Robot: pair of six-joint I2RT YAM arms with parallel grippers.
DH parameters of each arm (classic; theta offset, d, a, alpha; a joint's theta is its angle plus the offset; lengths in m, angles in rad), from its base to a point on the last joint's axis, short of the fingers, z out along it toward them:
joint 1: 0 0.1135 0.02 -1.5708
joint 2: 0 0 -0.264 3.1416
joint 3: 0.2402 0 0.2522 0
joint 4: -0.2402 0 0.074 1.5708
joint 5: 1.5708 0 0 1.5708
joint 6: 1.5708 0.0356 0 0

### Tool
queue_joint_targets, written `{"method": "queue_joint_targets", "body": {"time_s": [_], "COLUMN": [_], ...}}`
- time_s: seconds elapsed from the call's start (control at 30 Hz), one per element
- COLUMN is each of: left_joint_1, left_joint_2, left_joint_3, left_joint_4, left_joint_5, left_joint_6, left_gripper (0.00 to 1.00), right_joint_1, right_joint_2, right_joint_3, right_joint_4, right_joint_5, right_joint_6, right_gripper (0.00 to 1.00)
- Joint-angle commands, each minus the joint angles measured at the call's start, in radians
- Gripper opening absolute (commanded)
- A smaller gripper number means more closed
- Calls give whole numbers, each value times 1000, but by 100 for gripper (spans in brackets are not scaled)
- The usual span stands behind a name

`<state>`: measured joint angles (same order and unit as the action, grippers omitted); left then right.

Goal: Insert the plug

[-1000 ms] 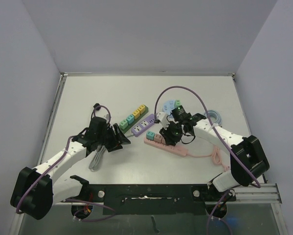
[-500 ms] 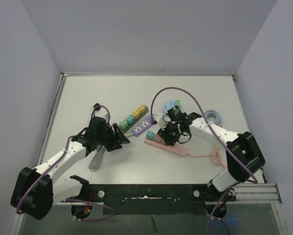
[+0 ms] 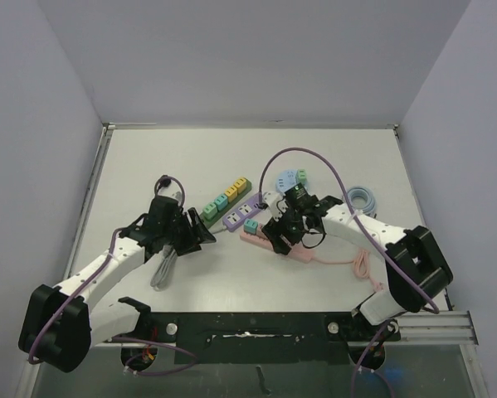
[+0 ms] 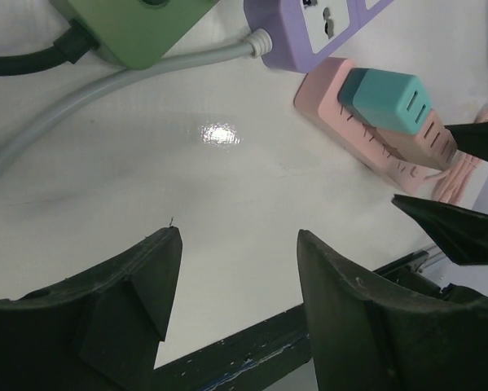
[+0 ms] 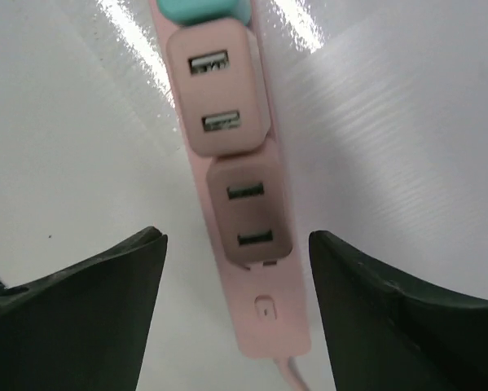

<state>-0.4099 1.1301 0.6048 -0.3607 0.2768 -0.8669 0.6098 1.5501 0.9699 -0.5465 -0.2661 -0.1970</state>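
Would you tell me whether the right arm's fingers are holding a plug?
No, the right wrist view shows its fingers spread above the pink power strip, nothing between them.

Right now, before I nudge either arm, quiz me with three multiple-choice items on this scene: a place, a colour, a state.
1. Which strip shows between the fingers of the right claw in its wrist view? A green; B purple; C pink.
2. What colour is the plug at the end of the pink strip? A teal; B yellow; C red.
3. How is the left claw? A shut on a cable; B open and empty; C shut on a plug.

Answers: 1 C, pink sockets run between its spread fingers. 2 A, the left wrist view shows it teal. 3 B, its fingers stand apart over bare table.
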Motion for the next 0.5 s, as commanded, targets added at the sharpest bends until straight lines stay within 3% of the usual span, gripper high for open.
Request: {"method": "queue_joint_targets", "body": {"time_s": [0.0,0.03,0.2,0.33,0.47], "left_joint_1": [13,13,16,16,16], "left_joint_2": [-43,-57,-161,-277,-383], "left_joint_3": [101,114,194,261,337], "left_joint_4": [-77,-100,-205,-256,-301], "left_joint_5": [-86,-114,-255,-330,-370], "left_joint_6": [82,93,152,224,316], "left_gripper": [59,62,72,73,73], "right_joint_1": [-16,-23,-36,-54,-58], "right_joint_2": [-229,-284,-568,-707,-815], "right_joint_3": [-49,-60,-65,-34,-16], "right_joint_4": [64,65,37,-103,-206], "right_joint_5": [16,26,286,561,633], "right_joint_6": [150,175,394,568,616], "right_gripper": [90,99,98,98,98]}}
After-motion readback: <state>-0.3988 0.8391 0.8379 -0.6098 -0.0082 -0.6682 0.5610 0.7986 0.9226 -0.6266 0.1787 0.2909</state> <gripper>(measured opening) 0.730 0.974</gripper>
